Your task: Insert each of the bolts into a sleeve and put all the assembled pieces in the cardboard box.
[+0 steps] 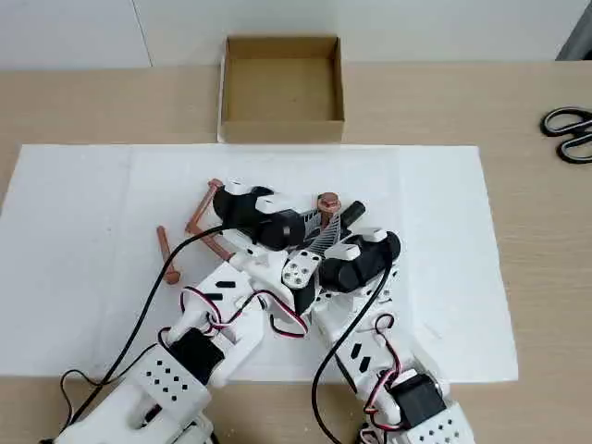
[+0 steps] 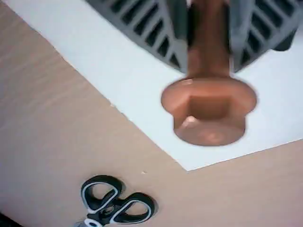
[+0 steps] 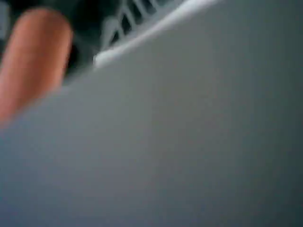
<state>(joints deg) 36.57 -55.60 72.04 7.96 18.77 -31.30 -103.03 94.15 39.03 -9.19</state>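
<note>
A copper-coloured bolt [image 2: 208,111] with a flanged hex head is clamped by its shaft between the grey fingers of my left gripper [image 2: 208,52]. In the high view that bolt head [image 1: 327,202] sits mid-sheet where the two arms meet, with the left gripper [image 1: 321,220] just to its left. The right arm's gripper [image 1: 356,220] is right beside it, near a dark piece [image 1: 354,212] that I cannot identify. The right wrist view has a blurred orange shaft [image 3: 33,61] very close. Three loose bolts [image 1: 166,254] [image 1: 199,211] [image 1: 217,248] lie left of the arms. The cardboard box [image 1: 282,129] stands at the back.
A white paper sheet [image 1: 444,231] covers the middle of the wooden table. Black-handled scissors [image 1: 569,132] lie on the bare wood at the far right, and the scissors [image 2: 116,207] lie beyond the sheet's corner in the left wrist view.
</note>
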